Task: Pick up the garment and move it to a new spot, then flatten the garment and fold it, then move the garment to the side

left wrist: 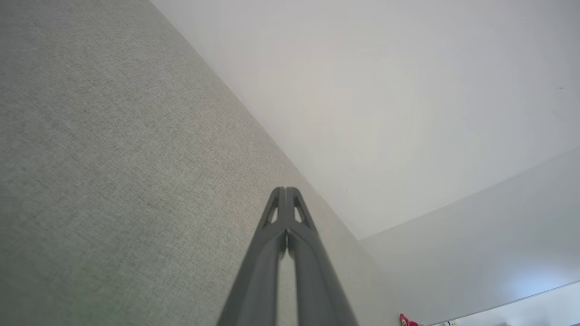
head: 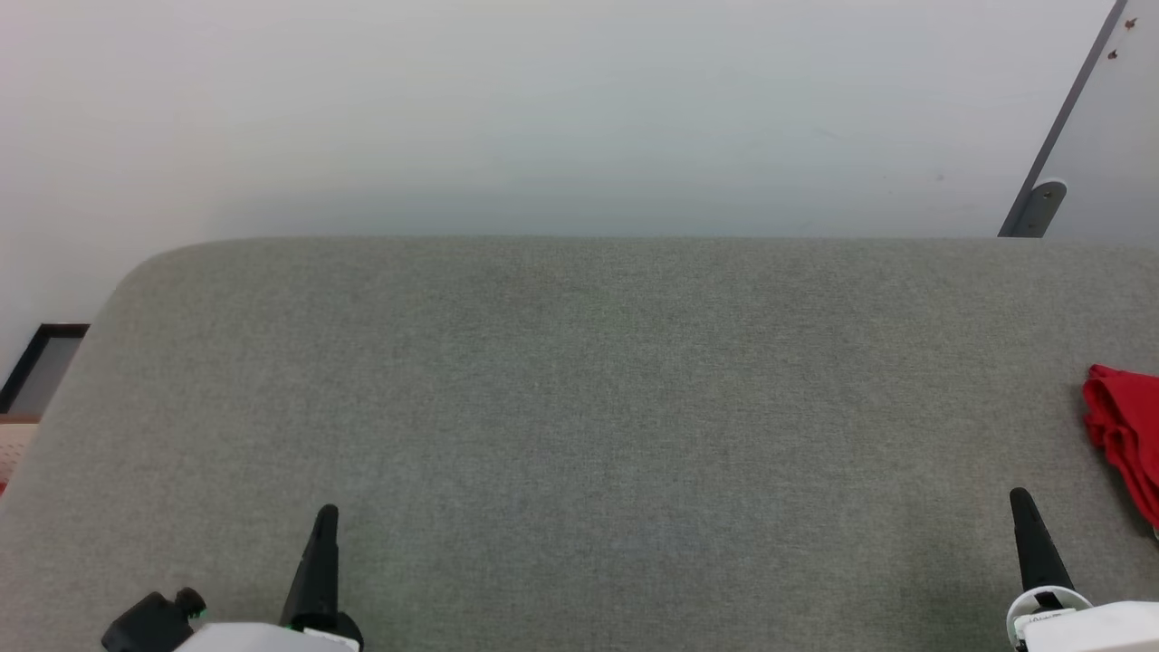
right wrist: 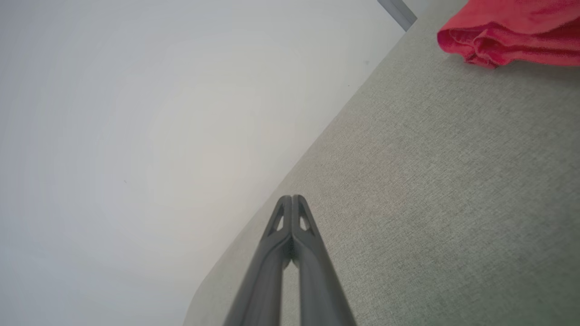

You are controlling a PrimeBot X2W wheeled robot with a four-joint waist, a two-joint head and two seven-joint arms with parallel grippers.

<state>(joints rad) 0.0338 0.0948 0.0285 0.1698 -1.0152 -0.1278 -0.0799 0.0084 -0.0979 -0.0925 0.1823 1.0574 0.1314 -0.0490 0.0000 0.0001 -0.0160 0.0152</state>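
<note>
The garment (head: 1127, 435), a folded stack of red cloth, lies at the far right edge of the grey fabric table (head: 579, 407), partly cut off by the head view's border. In the right wrist view the garment (right wrist: 512, 31) sits folded in layers at the upper right, and it shows as a small red speck (left wrist: 405, 320) in the left wrist view. My right gripper (head: 1021, 496) is shut and empty, a little left of and nearer than the garment. My left gripper (head: 328, 512) is shut and empty at the lower left. Both pairs of fingertips (left wrist: 285, 190) (right wrist: 292, 198) press together.
A pale wall (head: 543, 109) stands right behind the table's far edge. A grey panel with a bracket (head: 1041, 204) leans at the upper right. A dark-framed object (head: 41, 362) sits on the floor past the table's left edge.
</note>
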